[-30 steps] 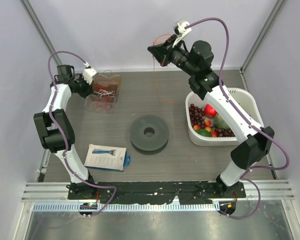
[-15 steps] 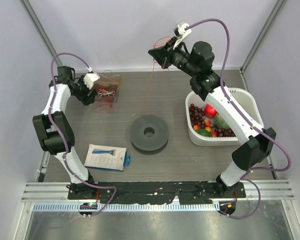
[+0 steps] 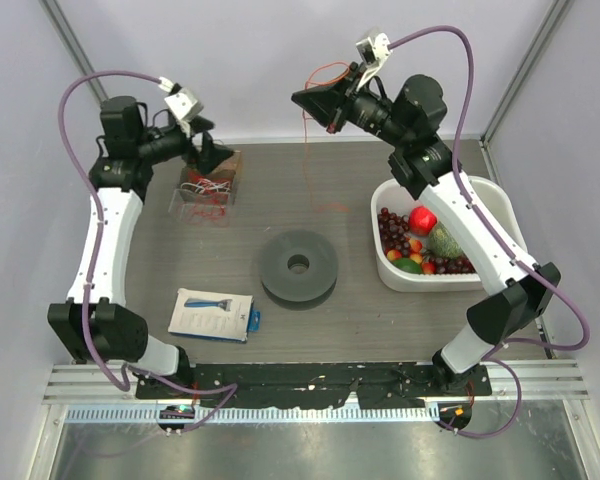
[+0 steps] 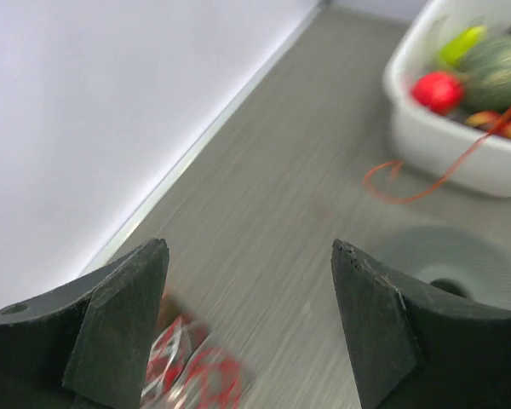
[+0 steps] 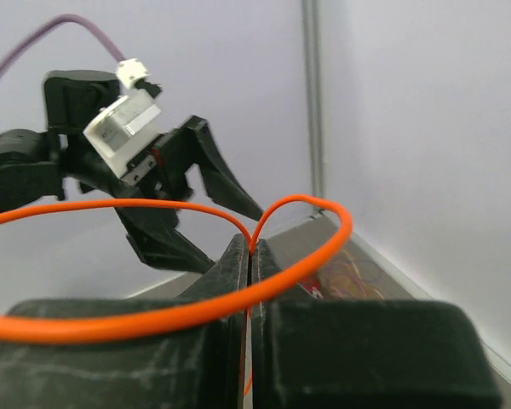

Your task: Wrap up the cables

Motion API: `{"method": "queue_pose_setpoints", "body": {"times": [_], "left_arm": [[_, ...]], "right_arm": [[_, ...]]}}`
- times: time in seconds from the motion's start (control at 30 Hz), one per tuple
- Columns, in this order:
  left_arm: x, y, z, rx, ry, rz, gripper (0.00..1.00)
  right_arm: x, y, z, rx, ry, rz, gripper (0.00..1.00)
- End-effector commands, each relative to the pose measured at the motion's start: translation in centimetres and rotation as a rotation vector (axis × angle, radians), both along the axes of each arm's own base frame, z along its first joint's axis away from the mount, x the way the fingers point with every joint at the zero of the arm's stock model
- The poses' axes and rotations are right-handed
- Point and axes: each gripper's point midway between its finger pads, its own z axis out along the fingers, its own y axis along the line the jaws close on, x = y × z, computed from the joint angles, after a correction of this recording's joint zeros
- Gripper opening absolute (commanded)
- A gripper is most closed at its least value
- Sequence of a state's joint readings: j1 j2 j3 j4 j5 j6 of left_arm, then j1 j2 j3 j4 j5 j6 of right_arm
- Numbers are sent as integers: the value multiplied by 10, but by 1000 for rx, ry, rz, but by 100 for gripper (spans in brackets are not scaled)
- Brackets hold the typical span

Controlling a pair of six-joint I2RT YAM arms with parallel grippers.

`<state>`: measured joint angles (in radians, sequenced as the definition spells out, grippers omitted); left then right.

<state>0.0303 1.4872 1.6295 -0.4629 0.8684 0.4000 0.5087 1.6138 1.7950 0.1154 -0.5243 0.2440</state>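
The left tool [image 4: 249, 251] has just sprung wide open, empty, above the clear plastic box [image 3: 208, 190] of tangled red-and-white cables, while the right tool [image 5: 251, 256] stays clamped on one thin orange-red cable [image 5: 153, 204] trailing to the grey desk [image 3: 350, 310], seemingly ready for winding.

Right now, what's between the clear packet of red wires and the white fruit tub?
Only the thin orange cable hanging from the right tool, its tail curled on bare grey tabletop. Top view shows it; left wrist too.

We counted one orange cable [image 5: 305, 201], one grey disc [image 3: 298, 265], one white tub [image 3: 483, 186], one razor pack [image 3: 212, 313], one clear box [image 3: 202, 208].
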Motion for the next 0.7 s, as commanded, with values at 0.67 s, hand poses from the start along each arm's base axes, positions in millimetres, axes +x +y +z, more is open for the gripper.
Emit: {"method": "queue_pose_setpoints", "body": {"times": [0.67], "left_arm": [[-123,-141,116,-524,-161,-494,61]], "right_arm": [[-120,12,52,156,4,570,1]]}}
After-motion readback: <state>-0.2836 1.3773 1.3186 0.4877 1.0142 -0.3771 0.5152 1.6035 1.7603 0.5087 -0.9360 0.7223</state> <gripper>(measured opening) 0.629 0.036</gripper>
